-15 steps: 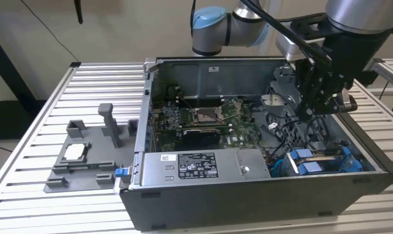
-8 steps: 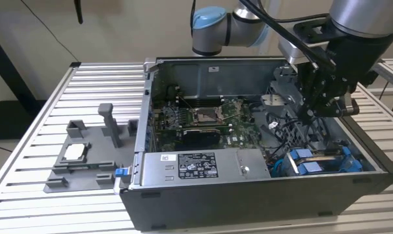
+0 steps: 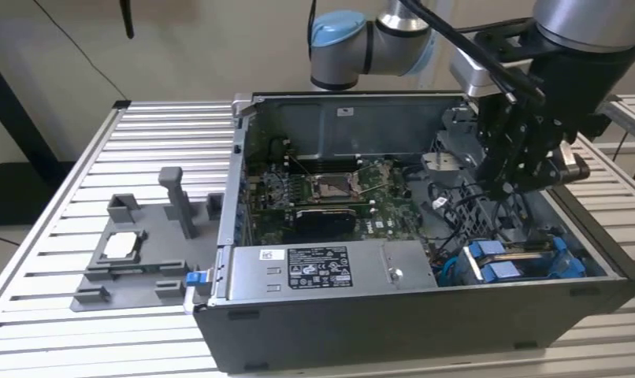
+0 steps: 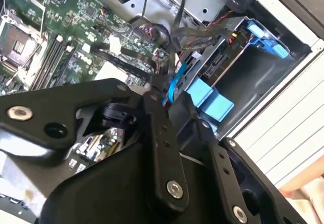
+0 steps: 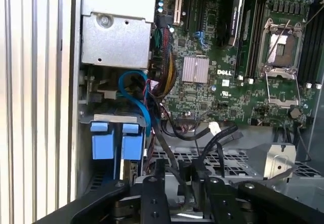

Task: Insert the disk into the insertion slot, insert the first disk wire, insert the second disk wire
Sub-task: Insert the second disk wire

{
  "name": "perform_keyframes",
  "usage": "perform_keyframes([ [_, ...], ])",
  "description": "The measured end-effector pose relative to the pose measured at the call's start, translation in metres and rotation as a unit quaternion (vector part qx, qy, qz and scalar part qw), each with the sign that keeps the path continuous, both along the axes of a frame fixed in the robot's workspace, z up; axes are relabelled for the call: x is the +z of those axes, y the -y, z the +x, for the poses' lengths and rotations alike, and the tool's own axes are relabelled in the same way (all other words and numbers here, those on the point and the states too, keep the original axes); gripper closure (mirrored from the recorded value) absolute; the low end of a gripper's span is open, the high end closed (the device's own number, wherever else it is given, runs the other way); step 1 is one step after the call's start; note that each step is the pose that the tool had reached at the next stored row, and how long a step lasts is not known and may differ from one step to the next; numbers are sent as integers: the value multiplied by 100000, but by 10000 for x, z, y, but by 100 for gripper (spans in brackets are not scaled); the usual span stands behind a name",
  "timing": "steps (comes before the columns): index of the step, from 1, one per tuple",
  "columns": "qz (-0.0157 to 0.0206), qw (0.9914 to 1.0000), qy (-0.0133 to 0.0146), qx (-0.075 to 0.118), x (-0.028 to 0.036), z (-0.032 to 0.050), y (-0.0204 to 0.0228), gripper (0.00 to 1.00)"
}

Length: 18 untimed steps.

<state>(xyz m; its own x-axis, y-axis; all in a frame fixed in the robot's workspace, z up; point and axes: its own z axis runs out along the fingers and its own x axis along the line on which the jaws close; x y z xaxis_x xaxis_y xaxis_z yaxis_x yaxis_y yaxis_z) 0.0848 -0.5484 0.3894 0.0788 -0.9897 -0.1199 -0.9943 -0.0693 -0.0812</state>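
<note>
Fingers [image 5: 161, 193] of my gripper [image 5: 177, 183] sit nearly together around a dark cable [image 5: 174, 176], though I cannot tell whether they actually grip it. Just beside them, the disk [image 3: 518, 260] sits in the insertion slot [image 3: 459, 272] at the case [image 3: 402, 331] corner, blue tabs [image 5: 114, 140] showing, blue wire [image 5: 136, 97] curling above.
</note>
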Motion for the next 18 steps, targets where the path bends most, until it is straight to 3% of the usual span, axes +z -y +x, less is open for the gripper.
perform_keyframes([
  [3, -382, 99999, -114, 123, -8, -10, -46, 63],
  [6, -417, 99999, -125, 165, -21, -19, -78, 63],
  [9, -401, 99999, -123, 169, -30, -24, -84, 63],
  [11, -421, 99999, -125, 167, -30, -26, -84, 73],
  [13, -411, 99999, -124, 165, -31, -27, -85, 73],
  [14, -415, 99999, -126, 167, -30, -27, -85, 79],
  [18, -416, 99999, -124, 166, -30, -27, -85, 82],
])
